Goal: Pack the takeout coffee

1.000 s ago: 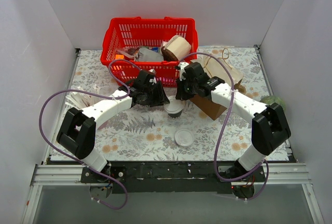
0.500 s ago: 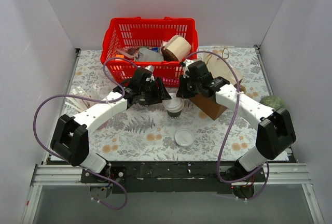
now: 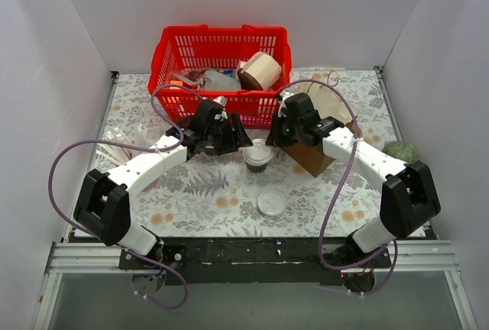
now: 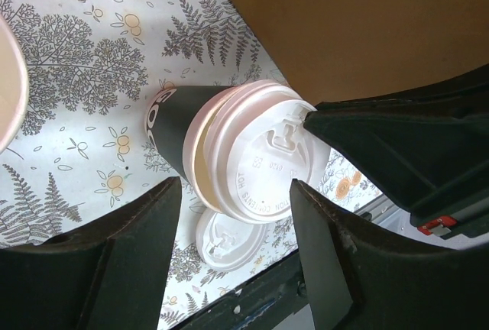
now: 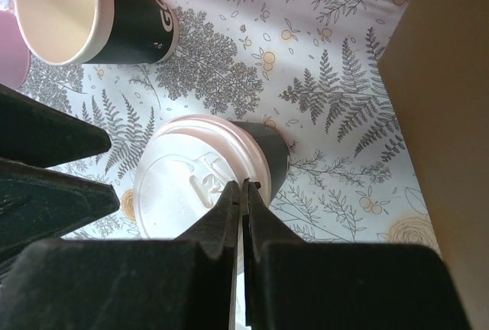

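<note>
The takeout coffee (image 3: 257, 157) stands on the floral cloth between my two grippers. It is a dark paper cup, and its white lid (image 4: 256, 163) sits slightly askew, so a cream sliver of the inside shows on one side. My left gripper (image 4: 233, 189) is open, with its jaws apart and not touching the cup. In the top view the left gripper (image 3: 241, 140) is just left of the cup. My right gripper (image 5: 243, 186) is shut, nothing between its fingers, and its tips rest on the lid's edge (image 5: 191, 185).
A loose white lid (image 3: 270, 202) lies in front of the cup. A lidless dark cup (image 5: 84, 9) stands close by. A brown paper bag (image 3: 313, 150) sits right of the cup, and a red basket (image 3: 221, 43) holding several items stands behind.
My left gripper has opened and let go of the cup, drawing back a little. My right gripper has shifted slightly right, still shut against the lid. The cup has stayed in place.
</note>
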Robot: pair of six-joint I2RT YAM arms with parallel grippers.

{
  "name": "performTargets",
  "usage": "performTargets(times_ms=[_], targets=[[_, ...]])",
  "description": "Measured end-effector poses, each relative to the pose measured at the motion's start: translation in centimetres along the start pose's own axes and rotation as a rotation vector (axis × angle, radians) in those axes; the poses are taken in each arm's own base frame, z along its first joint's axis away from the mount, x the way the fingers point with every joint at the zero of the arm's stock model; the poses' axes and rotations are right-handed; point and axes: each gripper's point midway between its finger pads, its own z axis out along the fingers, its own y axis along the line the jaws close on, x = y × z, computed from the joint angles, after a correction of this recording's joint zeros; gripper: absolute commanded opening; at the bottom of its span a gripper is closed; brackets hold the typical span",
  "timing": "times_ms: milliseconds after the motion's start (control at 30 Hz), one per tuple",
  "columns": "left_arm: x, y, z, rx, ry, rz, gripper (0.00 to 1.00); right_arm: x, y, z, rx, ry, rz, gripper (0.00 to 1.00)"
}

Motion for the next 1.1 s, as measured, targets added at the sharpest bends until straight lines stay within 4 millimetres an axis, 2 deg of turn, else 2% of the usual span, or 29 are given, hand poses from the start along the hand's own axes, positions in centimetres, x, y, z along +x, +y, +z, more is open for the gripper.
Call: performTargets(times_ms=[400, 667, 1100], targets=[[0.0, 0.0, 0.0, -0.002, 0.002, -0.001, 0.63, 0.4, 0.2, 0.8, -0.069, -0.014, 0.049, 0.01], [0.1, 0.1, 0.0, -0.003, 0.003, -0.003, 0.62, -0.3, 0.7, 0.9, -0.103, -0.042, 0.036, 0.01], [0.7, 1.1, 1.3, -0.034, 0.033, -0.009, 0.61, 0.0, 0.1, 1.2, -0.079, -0.04, 0.015, 0.01]])
